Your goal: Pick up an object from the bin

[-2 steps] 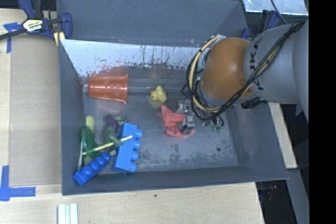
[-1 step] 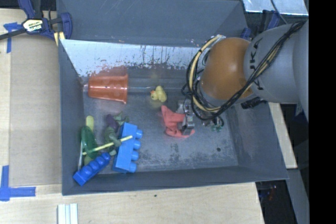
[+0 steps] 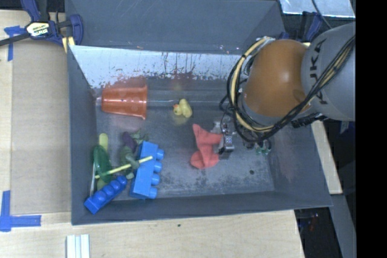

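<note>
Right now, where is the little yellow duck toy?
The yellow duck sits near the middle of the grey metal bin, just right of the orange plastic cup lying on its side, up-left of the floppy red thing.

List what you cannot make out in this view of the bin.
Camera view: right edge of the red rag, behind the gripper.
Camera view: the bin floor beneath the arm's orange cover.
Camera view: the green things at lower left, heaped with the blue blocks.
Camera view: the small yellow toy, too small to identify.
</note>
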Robot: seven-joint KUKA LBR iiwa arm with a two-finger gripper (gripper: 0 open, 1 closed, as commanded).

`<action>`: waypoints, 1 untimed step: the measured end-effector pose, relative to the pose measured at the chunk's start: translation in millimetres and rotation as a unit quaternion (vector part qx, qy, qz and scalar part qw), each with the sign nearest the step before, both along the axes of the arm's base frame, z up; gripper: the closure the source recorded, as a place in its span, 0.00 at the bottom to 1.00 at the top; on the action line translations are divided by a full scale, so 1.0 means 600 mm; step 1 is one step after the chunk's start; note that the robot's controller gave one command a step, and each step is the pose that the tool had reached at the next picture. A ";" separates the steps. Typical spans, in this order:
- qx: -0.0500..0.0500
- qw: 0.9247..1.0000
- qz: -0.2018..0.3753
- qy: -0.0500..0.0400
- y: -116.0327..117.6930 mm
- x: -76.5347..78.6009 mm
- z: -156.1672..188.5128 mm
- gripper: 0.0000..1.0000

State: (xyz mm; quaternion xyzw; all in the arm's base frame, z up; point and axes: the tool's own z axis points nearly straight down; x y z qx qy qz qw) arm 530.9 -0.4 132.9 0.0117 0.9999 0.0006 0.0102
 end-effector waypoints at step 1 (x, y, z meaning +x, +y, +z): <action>-0.001 0.998 0.059 0.000 -0.022 -0.001 0.128 1.00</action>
